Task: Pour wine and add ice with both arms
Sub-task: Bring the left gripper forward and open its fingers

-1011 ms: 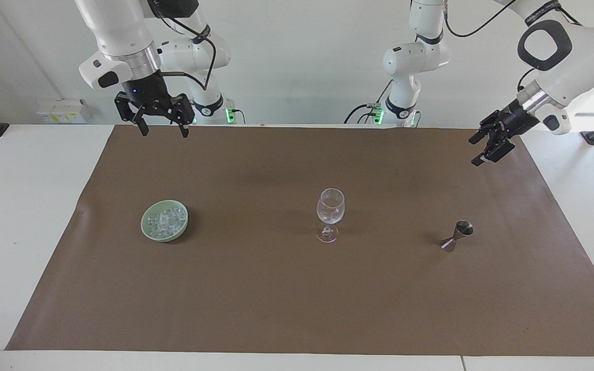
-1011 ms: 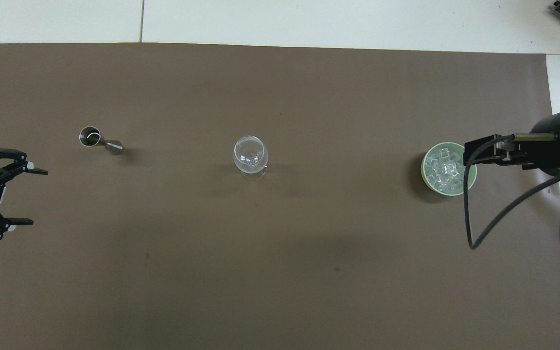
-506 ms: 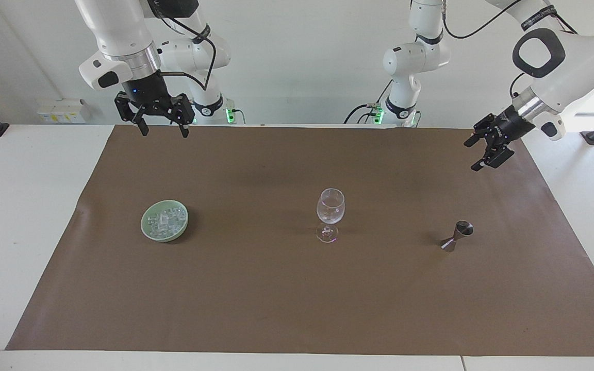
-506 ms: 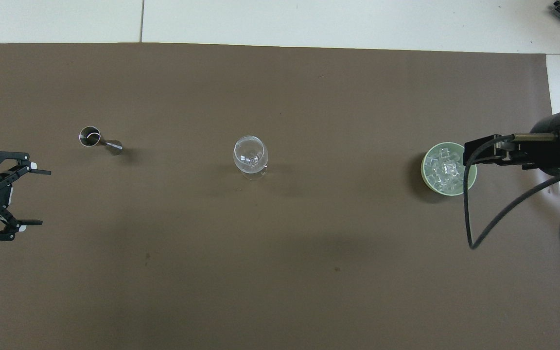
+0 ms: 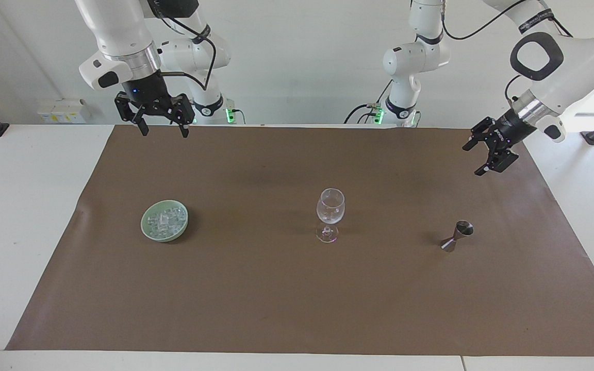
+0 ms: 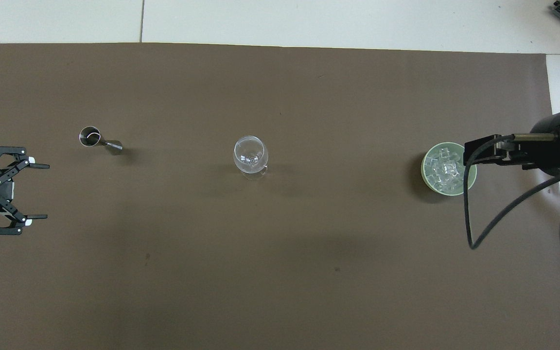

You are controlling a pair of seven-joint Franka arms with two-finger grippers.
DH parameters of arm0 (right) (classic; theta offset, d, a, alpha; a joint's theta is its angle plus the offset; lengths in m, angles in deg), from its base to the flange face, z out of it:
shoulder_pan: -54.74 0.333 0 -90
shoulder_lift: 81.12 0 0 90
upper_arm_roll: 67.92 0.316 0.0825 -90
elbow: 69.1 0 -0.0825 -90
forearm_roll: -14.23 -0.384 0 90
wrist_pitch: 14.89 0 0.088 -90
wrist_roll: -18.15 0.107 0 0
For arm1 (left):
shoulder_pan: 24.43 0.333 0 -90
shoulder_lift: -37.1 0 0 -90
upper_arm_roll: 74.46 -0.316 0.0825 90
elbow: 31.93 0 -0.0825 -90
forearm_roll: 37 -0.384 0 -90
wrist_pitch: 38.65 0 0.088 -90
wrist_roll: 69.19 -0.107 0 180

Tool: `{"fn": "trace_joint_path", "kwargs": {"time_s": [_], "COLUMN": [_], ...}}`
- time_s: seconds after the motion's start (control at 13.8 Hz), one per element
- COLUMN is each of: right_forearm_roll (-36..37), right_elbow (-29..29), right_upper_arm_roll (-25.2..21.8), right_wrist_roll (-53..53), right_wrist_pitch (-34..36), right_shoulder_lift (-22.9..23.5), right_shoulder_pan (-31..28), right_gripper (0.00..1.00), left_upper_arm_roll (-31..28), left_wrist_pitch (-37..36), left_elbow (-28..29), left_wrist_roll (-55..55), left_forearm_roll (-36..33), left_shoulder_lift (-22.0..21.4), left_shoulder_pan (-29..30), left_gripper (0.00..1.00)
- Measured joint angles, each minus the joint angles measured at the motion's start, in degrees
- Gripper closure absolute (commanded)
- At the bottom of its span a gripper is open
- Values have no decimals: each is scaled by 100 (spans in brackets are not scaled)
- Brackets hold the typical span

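An empty-looking wine glass (image 5: 330, 208) (image 6: 250, 153) stands upright mid-mat. The ice (image 5: 165, 219) (image 6: 440, 167) is heaped in a green bowl (image 5: 144, 227) (image 6: 424, 171) toward the right arm's end. A steel jigger (image 5: 457, 235) (image 6: 96, 138) stands toward the left arm's end; no wine shows, and what the jigger holds I cannot tell. My right gripper (image 5: 164, 131) hangs open and empty, high over its end of the mat near the bowl; from above its wrist covers part of the bowl. My left gripper (image 5: 475, 158) (image 6: 45, 191) is open and empty in the air near the jigger.
A brown paper mat (image 5: 276, 288) covers most of the white table (image 5: 18, 206). A black cable (image 6: 469, 214) loops down from the right arm's wrist. Glass, bowl and jigger stand in one row across the mat.
The left gripper has turned at the wrist and shifted a little over its end of the mat, still open. The right arm has stayed still.
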Motion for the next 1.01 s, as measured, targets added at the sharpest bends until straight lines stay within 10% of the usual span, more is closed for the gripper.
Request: {"fn": "trace_joint_path", "kwargs": {"time_s": [1.01], "right_forearm_roll": [0], "right_elbow": [0], "right_upper_arm_roll": [0], "right_wrist_roll": [0], "right_wrist_pitch": [0], "right_shoulder_lift": [0], "right_shoulder_pan": [0], "right_gripper": [0], "left_upper_arm_roll": [-16], "left_wrist_pitch": [295], "left_elbow": [48], "left_wrist_roll": [496], "left_forearm_roll": [543], "left_shoulder_lift": [131], "left_shoulder_pan": [54], "left_gripper": [0]}}
